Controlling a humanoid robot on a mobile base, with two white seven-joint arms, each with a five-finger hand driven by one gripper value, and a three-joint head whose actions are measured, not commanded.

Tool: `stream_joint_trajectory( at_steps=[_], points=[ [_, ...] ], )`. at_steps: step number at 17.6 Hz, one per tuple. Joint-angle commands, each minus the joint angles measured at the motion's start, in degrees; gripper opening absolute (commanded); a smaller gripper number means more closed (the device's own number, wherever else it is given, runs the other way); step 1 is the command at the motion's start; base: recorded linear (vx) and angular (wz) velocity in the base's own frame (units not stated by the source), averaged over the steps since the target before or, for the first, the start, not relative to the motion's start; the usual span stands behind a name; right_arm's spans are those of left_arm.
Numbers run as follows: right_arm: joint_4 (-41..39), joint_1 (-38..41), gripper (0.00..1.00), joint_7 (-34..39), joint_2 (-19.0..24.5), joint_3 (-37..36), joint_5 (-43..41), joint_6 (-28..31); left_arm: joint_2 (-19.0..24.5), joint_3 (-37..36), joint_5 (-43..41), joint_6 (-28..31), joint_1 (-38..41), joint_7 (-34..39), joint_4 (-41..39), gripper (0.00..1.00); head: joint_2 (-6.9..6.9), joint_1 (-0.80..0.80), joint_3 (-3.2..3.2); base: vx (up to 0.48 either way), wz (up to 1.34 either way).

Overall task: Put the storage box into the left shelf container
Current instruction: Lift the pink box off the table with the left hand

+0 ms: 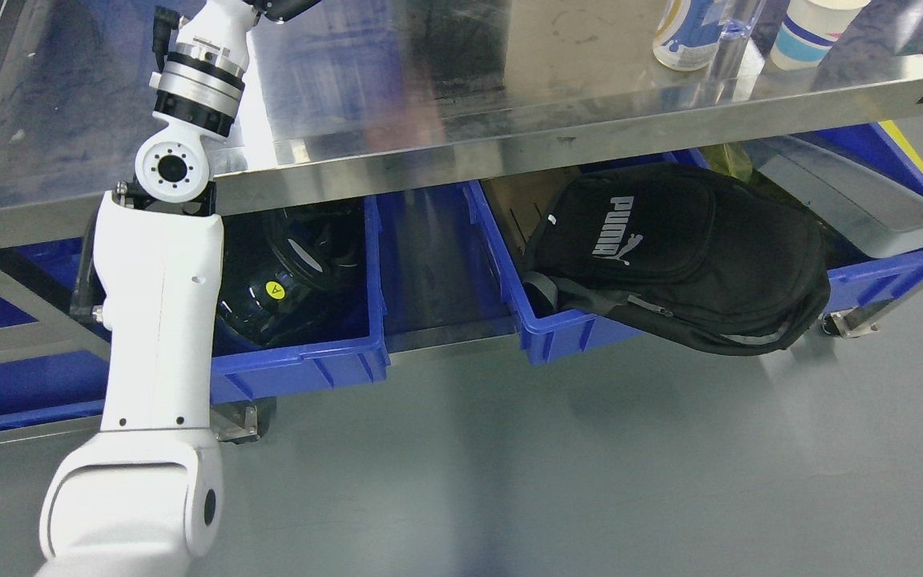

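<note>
Storage box cannot be made out anywhere in the head view. Two blue bins sit under the steel table [509,136]: the left bin [301,365] holds dark gear, the right bin [558,332] a black backpack [670,256]. Left arm [161,320] reaches up; its hand is cropped, grip unknowable.

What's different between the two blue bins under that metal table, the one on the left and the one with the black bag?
The left blue bin holds dark, glossy items, one with a yellow sticker, all lying inside its walls. The right blue bin holds a black Puma backpack that spills over its front rim. The robot's left arm partly covers the left bin; the right bin is unobstructed. Both are blue plastic and sit on the shelf under the steel tabletop.
</note>
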Motion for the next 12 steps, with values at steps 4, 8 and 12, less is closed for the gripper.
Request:
stream_joint_trajectory(
  at_steps=[4, 8, 12],
  points=[
    [-1.0, -0.3, 1.0, 0.0, -1.0, -0.2, -0.1, 0.0, -0.3, -1.7, 10.0, 0.5, 14.5, 6.9, -22.7, 0.03, 0.0, 0.0, 0.0, -0.021, 0.04],
    [-1.0, -0.3, 1.0, 0.0, -1.0, -0.2, -0.1, 0.0, -0.3, -2.6, 12.4, 0.5, 20.2, 6.9, -29.0, 0.03, 0.0, 0.0, 0.0, -0.043, 0.09],
    [-1.0, -0.3, 1.0, 0.0, -1.0, -0.2, -0.1, 0.0, -0.3, -4.0, 13.8, -0.7, 26.7, 6.8, -33.0, 0.03, 0.0, 0.0, 0.0, -0.043, 0.4]
  ],
)
